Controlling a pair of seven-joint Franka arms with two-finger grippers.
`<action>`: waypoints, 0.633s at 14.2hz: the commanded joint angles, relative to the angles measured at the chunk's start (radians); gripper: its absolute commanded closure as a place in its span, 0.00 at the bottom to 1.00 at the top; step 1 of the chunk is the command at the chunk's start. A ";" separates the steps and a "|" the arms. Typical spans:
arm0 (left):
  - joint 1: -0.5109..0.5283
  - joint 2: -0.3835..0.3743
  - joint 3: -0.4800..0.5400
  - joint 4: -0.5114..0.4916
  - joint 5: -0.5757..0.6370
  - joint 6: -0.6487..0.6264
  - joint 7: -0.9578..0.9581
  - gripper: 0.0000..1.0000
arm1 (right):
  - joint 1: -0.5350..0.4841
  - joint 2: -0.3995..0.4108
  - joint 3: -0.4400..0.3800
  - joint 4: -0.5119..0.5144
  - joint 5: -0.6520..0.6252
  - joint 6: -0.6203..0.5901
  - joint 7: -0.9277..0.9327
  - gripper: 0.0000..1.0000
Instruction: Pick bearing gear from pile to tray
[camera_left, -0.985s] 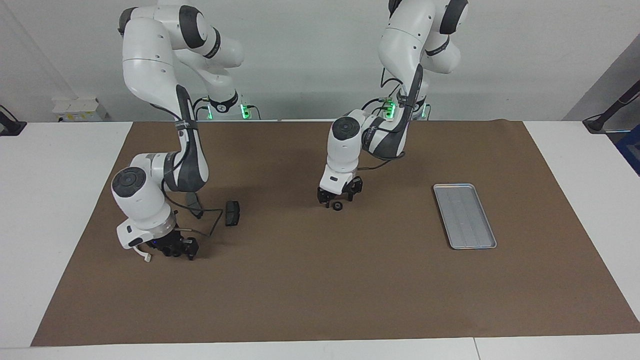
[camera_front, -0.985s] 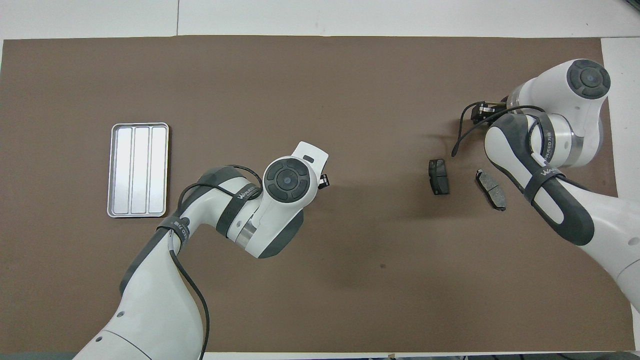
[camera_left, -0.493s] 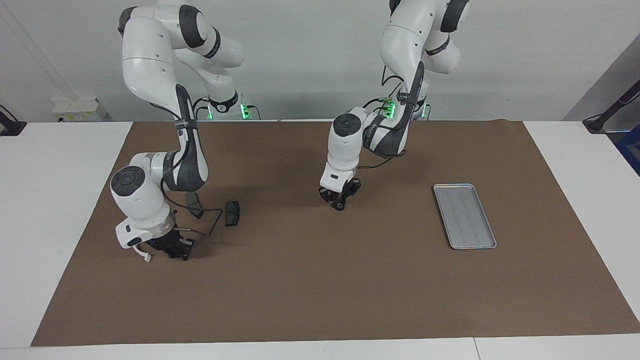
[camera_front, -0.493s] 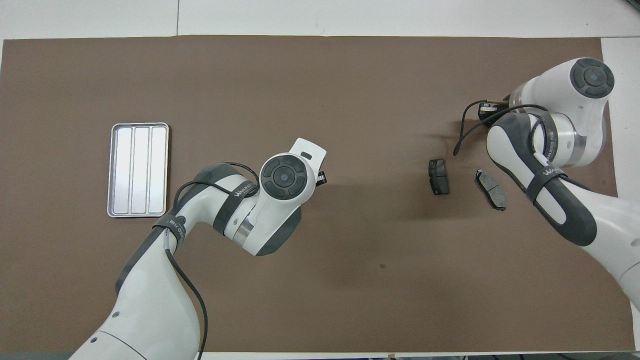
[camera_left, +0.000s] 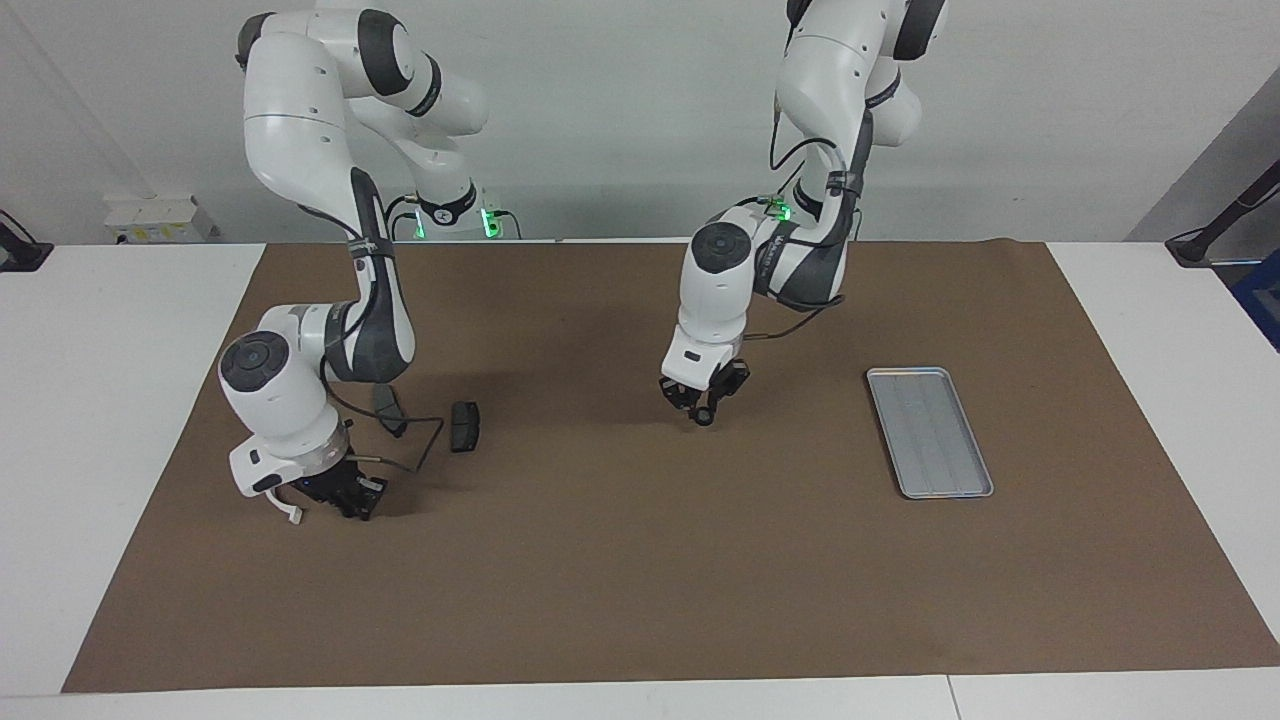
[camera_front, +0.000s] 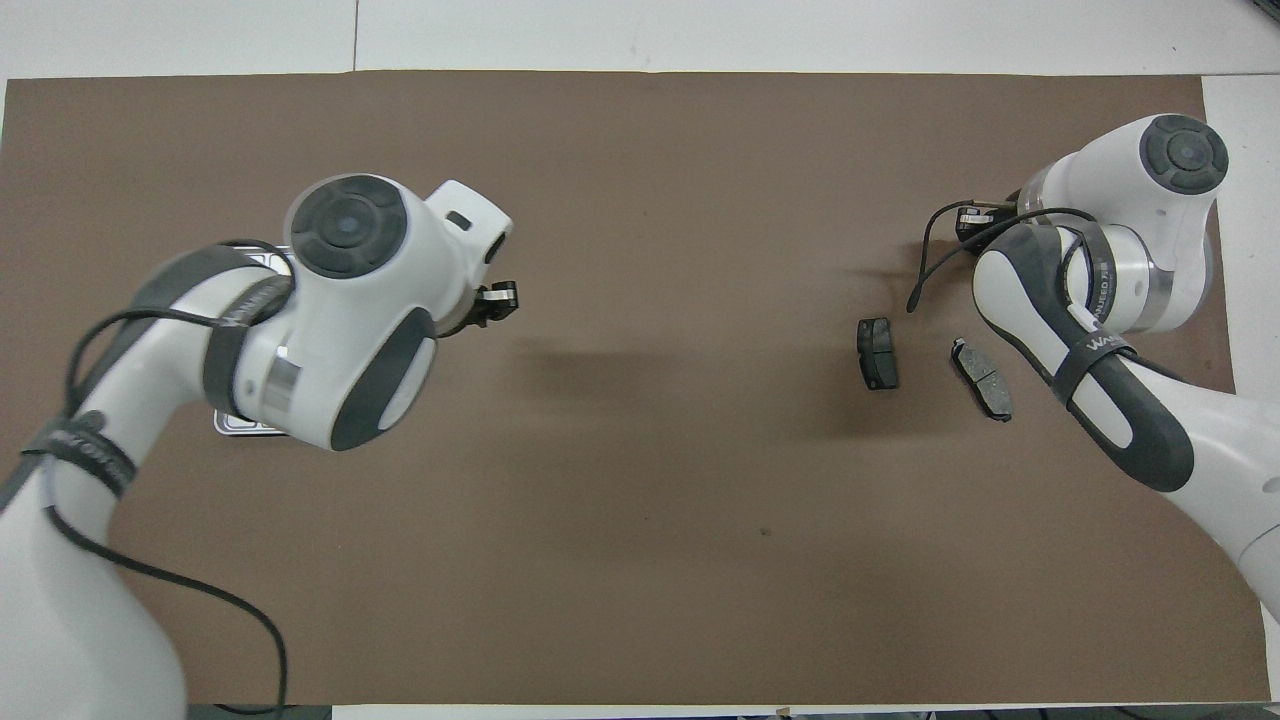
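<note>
My left gripper (camera_left: 705, 412) hangs a little above the brown mat, between the mat's middle and the tray (camera_left: 930, 432). It is shut on a small black round bearing gear (camera_left: 706, 417). In the overhead view this gripper (camera_front: 497, 299) pokes out from under the left arm, which hides most of the tray (camera_front: 232, 427). My right gripper (camera_left: 348, 497) is down at the mat toward the right arm's end, shut. I cannot make out anything between its fingertips. Two dark grey pads (camera_front: 878, 352) (camera_front: 982, 378) of the pile lie beside it, nearer to the robots.
A black cable (camera_left: 425, 445) loops from the right arm's wrist down toward the nearer pad (camera_left: 464, 425). The brown mat (camera_left: 640, 580) covers most of the white table.
The left gripper closed on the bearing gear that lay on the mat, lifted it and carried it toward the tray. The right gripper closed low at the mat and barely shifted.
</note>
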 joint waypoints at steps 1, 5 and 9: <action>0.155 -0.079 -0.012 -0.033 -0.009 -0.095 0.257 1.00 | 0.008 -0.043 0.011 0.057 -0.012 -0.158 -0.014 1.00; 0.330 -0.113 -0.011 -0.103 -0.009 -0.071 0.579 1.00 | 0.103 -0.141 0.011 0.169 0.000 -0.437 0.001 1.00; 0.416 -0.177 -0.011 -0.302 -0.009 0.122 0.716 1.00 | 0.276 -0.176 0.013 0.276 0.012 -0.630 0.312 1.00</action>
